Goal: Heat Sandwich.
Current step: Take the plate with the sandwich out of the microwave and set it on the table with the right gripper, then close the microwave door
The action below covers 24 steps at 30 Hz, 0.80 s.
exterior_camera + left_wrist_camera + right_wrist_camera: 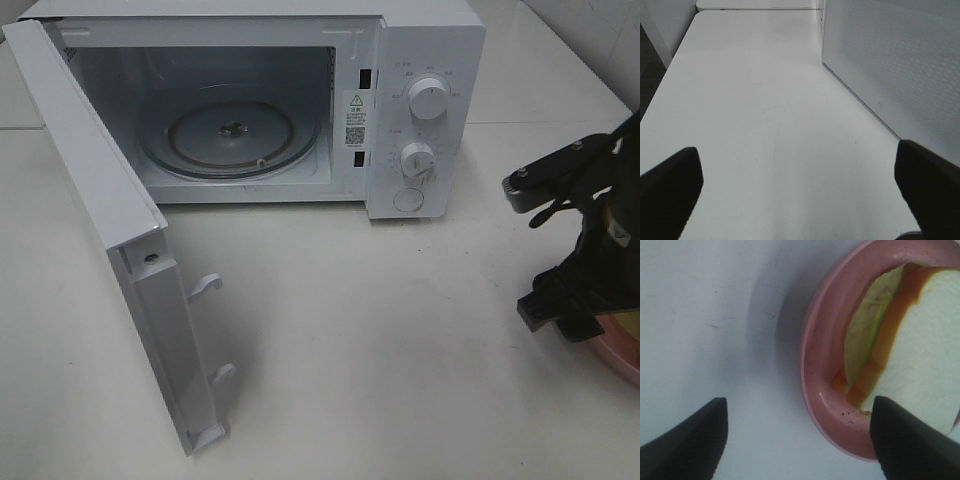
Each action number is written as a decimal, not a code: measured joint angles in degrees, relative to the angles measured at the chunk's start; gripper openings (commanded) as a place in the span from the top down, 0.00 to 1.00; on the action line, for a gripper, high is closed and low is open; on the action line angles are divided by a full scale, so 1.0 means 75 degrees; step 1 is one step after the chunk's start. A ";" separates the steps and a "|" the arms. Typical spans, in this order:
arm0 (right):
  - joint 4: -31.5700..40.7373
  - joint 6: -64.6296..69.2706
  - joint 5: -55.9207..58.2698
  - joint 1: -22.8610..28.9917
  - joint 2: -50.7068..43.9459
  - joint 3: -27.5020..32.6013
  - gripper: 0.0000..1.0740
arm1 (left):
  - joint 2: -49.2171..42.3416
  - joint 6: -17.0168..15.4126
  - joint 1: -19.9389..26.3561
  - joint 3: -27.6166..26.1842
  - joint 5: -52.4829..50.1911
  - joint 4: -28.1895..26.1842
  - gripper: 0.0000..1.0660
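The sandwich [910, 365] lies on a round pink plate [812, 385], pale bread on top with a green layer and an orange edge. My right gripper [797, 440] hovers open over the plate's rim, one finger [915, 445] above the sandwich side and the other finger [685, 445] above bare table. In the high view only a sliver of the plate [622, 348] shows under the right arm [585, 250] at the right edge. My left gripper [800, 190] is wide open over bare table, holding nothing.
The white microwave [425, 110] stands at the back with its door [120, 240] swung wide open to the left and a glass turntable [230, 135] inside. The door's perforated outer face [895, 65] is close beside the left gripper.
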 measured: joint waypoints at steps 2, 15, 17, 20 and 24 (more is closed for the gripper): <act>0.0138 -0.0168 0.0053 0.0000 -0.0237 0.0000 0.29 | 0.0000 0.0000 0.0000 0.0000 0.0000 0.0000 0.06; 0.2353 -0.2284 0.0634 0.0000 -0.3209 0.0000 0.29 | 0.0000 0.0000 0.0000 0.0000 0.0000 0.0000 0.06; 0.2788 -0.2743 0.0833 0.0000 -0.3866 0.0000 0.29 | 0.0000 0.0000 0.0000 0.0000 0.0000 0.0000 0.06; 0.3224 -0.3178 0.1077 0.0000 -0.4492 0.0000 0.29 | 0.0000 0.0000 0.0000 0.0000 0.0000 0.0000 0.06; 0.3522 -0.3507 0.1390 0.0000 -0.5103 0.0000 0.29 | 0.0000 0.0000 0.0000 0.0000 0.0000 0.0000 0.06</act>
